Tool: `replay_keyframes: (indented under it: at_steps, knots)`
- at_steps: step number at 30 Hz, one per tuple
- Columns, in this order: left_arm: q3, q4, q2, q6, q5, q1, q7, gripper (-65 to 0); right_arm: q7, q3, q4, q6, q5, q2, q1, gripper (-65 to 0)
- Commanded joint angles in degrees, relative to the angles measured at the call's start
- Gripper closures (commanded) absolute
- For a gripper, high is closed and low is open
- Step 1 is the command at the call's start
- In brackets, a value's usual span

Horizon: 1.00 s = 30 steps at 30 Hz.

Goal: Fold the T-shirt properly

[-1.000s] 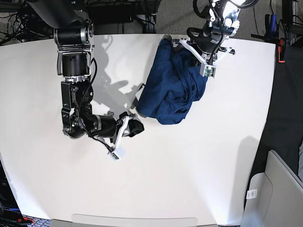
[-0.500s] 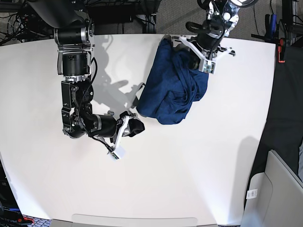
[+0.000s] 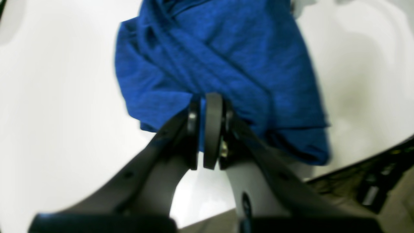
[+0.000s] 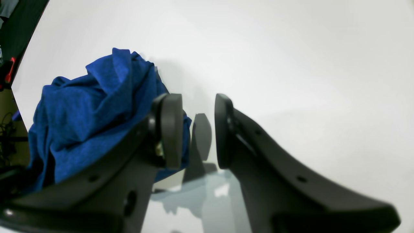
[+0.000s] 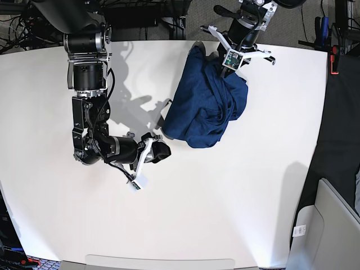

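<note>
Navy T-shirt (image 3: 226, 58) folds lie behind the left claw (image 3: 207, 106) tips.

A white table (image 5: 225, 202) fills the base view — dark cables (image 5: 17, 31) lie beyond its far-left edge, a grey bin (image 5: 332, 230) stands at lower right.

T-shirt (image 3: 220, 61) running off the left wrist view's top edge, left gripper (image 3: 208, 129) shut above the fabric, right gripper (image 4: 194, 132) covering the shirt's near edge, left view blurring.
</note>
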Motion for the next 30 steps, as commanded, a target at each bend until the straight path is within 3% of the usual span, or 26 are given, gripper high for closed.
replay_keyframes:
  at_steps: [1, 13, 18, 25, 30]
  knots:
    - [0.0, 0.8, -0.2, 0.3, 1.2, 0.2, -1.2, -3.3, 1.4, 0.0, 0.9, 0.4, 1.4, -0.2, 1.7, -17.7]
    - [0.3, 0.9, -0.4, 0.3, 1.4, 2.0, 1.8, -3.5, 1.4, 0.0, 0.9, 0.4, 1.4, -0.2, 0.9, -17.7]
    - [7.2, 0.9, -4.7, 0.6, 1.5, 0.6, 5.9, -9.7, 1.4, 0.0, 0.9, 0.4, 1.4, -0.3, 0.9, -17.7]
    - [12.9, 0.9, -5.8, 12.5, 1.5, -2.8, 7.4, -11.3, 1.4, 0.0, 0.9, 0.4, 1.4, -0.3, 0.4, -17.7]
    - [16.6, 0.9, -7.1, 14.7, 1.5, -4.7, 7.4, -11.5, 1.4, 0.0, 0.9, 0.4, 1.4, -0.1, 0.1, -17.7]
